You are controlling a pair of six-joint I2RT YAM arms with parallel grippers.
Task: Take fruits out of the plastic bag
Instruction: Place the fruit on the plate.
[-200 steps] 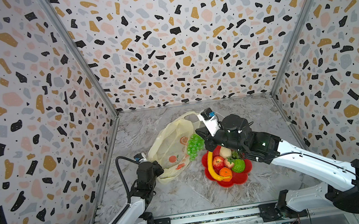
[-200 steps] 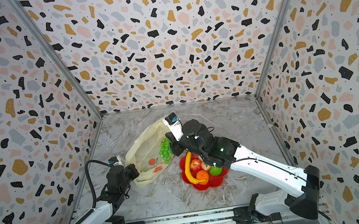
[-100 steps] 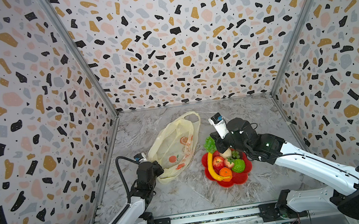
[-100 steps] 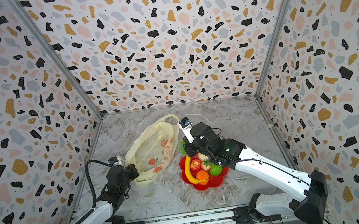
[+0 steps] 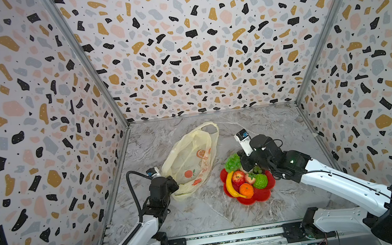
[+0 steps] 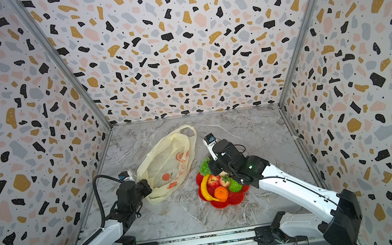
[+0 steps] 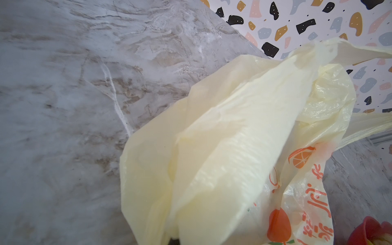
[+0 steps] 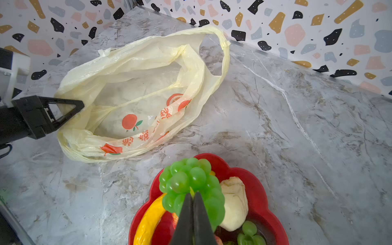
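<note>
Orange lettering (image 8: 144, 135) on the plastic bag (image 8: 135, 89) is unreadable.

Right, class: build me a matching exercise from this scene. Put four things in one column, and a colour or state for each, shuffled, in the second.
Column one:
1. banana
2. grape bunch
3. plastic bag
4. orange

Column two:
A. pale yellow, gripped at its edge by the left gripper
B. green, pinched in the right gripper
C. round, lying on the red plate
D. yellow, curved along the plate's edge

Pairs: 1-D, 2-B, 3-A, 4-C
</note>
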